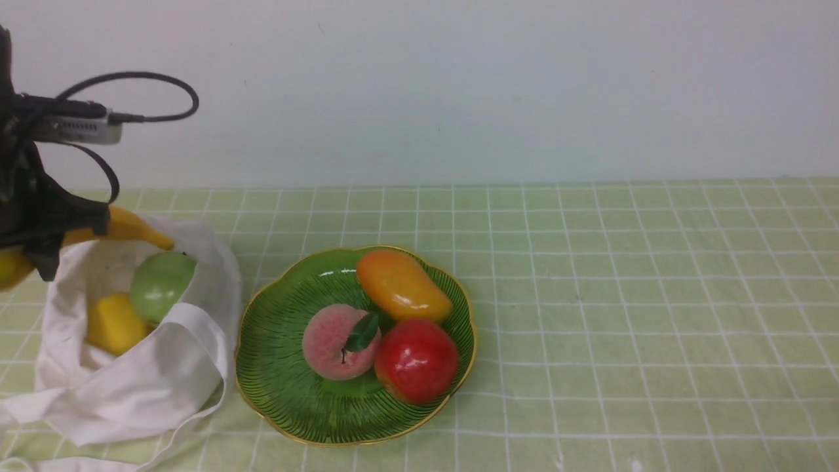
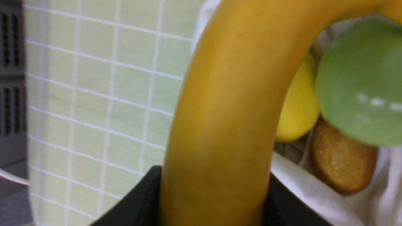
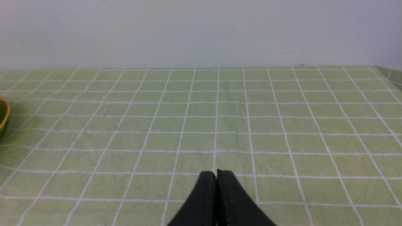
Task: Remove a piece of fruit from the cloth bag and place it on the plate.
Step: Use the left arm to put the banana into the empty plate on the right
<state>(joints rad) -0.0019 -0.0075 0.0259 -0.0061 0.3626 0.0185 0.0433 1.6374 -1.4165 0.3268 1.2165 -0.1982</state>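
On your far left, the black left hand [image 1: 46, 246] is closed partway around the middle of the long curved yellow banana [image 1: 131, 229], with one black finger [image 2: 141, 201] pressed on each side of it. You are holding the banana above the back edge of the soft white cloth bag [image 1: 144, 380]. One end reaches over the open top of the bag, and the other end pokes out past the hand at the edge of the front view. The banana is not on the plate. Inside the bag you can see a round green fruit [image 1: 160, 285] and a yellow lemon [image 1: 115, 324] side by side, and the left wrist view shows a rough brown oval thing [image 2: 342, 160] under them. Just beside the bag, to its right, sits the round green ribbed plate with a gold rim [image 1: 282, 406]. It holds an orange-yellow oval mango [image 1: 403, 285] at the back, a fuzzy pink peach with a green leaf [image 1: 334, 344] and a shiny red apple [image 1: 416, 360] in front, all three touching. Further right there is only the light green checked worktop [image 1: 623, 295]. Your black right hand [image 3: 216, 175] hangs over it with its two fingers pressed together, holding nothing.
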